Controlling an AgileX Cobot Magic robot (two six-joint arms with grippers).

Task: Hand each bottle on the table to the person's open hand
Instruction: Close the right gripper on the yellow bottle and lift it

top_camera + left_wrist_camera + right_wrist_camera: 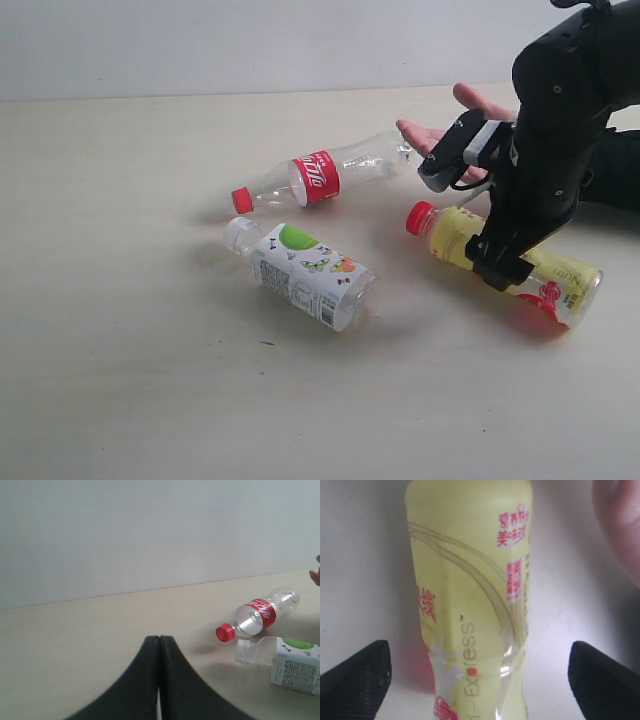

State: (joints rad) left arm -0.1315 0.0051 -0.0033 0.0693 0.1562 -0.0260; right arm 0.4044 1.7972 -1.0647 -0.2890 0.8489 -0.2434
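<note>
Three bottles lie on the table (120,300). The yellow bottle (452,234) with a red cap lies at the right. My right gripper (500,270) is lowered over its middle. In the right wrist view the yellow bottle (470,580) fills the gap of the open right gripper (480,672), a finger on each side, not touching. The clear bottle (320,178) with red cap and label lies behind. The white-capped bottle (305,272) lies in front. The person's open hand (440,135) rests palm up behind my right arm. My left gripper (159,639) is shut and holds nothing.
The left wrist view shows the clear bottle (262,614) and the white-capped bottle (290,662) off to one side, with a pale wall behind the table. A black sleeve (615,165) lies at the far right, behind my right arm.
</note>
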